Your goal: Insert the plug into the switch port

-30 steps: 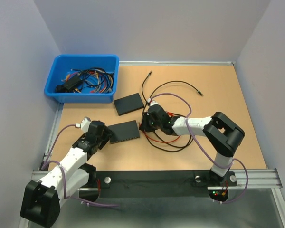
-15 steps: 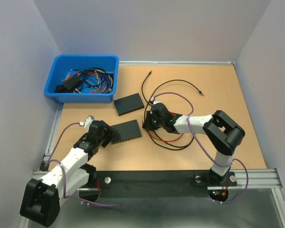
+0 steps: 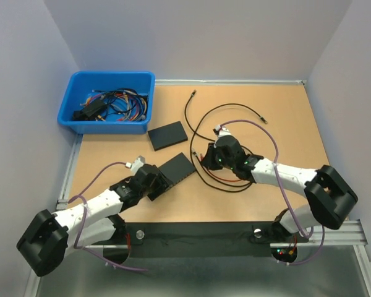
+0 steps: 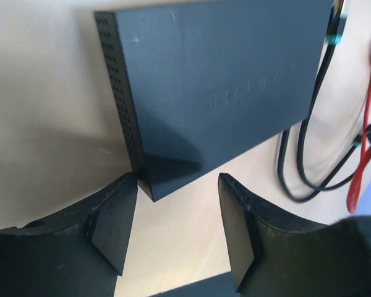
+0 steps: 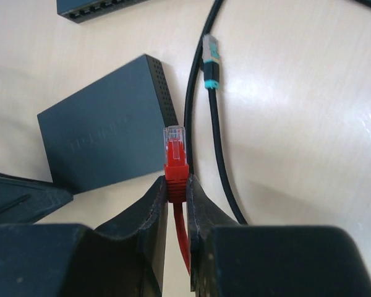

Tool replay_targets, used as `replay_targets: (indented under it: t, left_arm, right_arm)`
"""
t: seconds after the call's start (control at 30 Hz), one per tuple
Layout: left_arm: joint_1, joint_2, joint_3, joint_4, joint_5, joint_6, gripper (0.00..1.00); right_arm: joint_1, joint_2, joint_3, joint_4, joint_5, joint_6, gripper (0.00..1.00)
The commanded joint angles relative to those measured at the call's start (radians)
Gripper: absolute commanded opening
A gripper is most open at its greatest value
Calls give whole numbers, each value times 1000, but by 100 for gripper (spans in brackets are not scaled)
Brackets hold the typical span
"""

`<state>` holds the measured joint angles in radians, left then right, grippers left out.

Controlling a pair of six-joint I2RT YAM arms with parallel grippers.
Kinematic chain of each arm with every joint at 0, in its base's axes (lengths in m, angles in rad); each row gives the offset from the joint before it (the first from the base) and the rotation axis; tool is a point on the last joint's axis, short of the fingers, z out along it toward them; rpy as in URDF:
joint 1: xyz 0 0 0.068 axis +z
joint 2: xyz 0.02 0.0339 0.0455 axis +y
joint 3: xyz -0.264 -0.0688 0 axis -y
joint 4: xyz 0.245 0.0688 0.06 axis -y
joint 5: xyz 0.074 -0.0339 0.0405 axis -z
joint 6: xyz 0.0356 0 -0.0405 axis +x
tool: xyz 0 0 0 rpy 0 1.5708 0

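Right gripper (image 5: 177, 183) is clamped on the red plug (image 5: 175, 151). It holds the boot, and the clear tip sticks out past the fingertips. Left gripper (image 4: 178, 189) has its jaws apart, straddling the near corner of the switch (image 4: 216, 80); as far as I can tell it's not pinching yet. The switch lies flat on the surface (image 3: 284, 124), left of centre and toward the near edge, with its long axis diagonal from near-left to far-right. Here's the relation you care about. From the right wrist, the switch sits just beside the plug, off to its left. The plug's long axis runs past the switch's perforated short side, not into any face, so the two aren't lined up. No port row shows on this switch in either wrist view, only the vented side, so I can't tell which edge has the ports. My read is that you use the left arm to pin or turn the switch until the ports face the right arm. Then you swing the plug's axis square to that face and push. The right arm carries the plug and is already near. Watch the black cable (image 5: 210, 62) just right of the plug. Don't aim at the second switch (image 3: 167, 134), which lies farther back toward the bin (image 3: 105, 127).
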<state>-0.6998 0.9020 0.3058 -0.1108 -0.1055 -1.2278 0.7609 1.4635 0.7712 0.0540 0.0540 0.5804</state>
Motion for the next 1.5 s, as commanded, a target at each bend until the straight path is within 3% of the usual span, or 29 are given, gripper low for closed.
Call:
replay_targets:
  t: [0.0,0.17,0.33,0.6,0.73,0.9,0.97,1.2,1.47]
  left_arm:
    - [-102,70,76,56,-11,-73,65]
    - [-158,60,136,4,-19,19,63]
    - [-158,-110,176,-144,-126,108,63]
    - [-46,-144,230,-110,-217,355,79]
    - [107,-88,196,72,-71,520,77]
    - [160,-61,124,305,-77,657,79]
    - [174,-48,105,354,-62,671,80]
    - [247,159,105,517,292,700,76]
    - [250,311,113,635,424,715,69]
  right_arm:
    - [5,-104,-55,-51,14,18,0]
    - [6,-239,-164,-82,-37,61,0]
    - [8,-281,-222,-89,-126,90,1]
    - [12,-282,-254,-92,-126,87,1]
    - [26,-232,-213,-92,-137,67,1]
    - [34,-152,-171,-97,-137,27,0]
    - [37,-121,-158,-97,-137,18,0]
    - [84,35,-34,-95,-135,-19,0]
    - [107,153,36,-98,-148,-27,0]
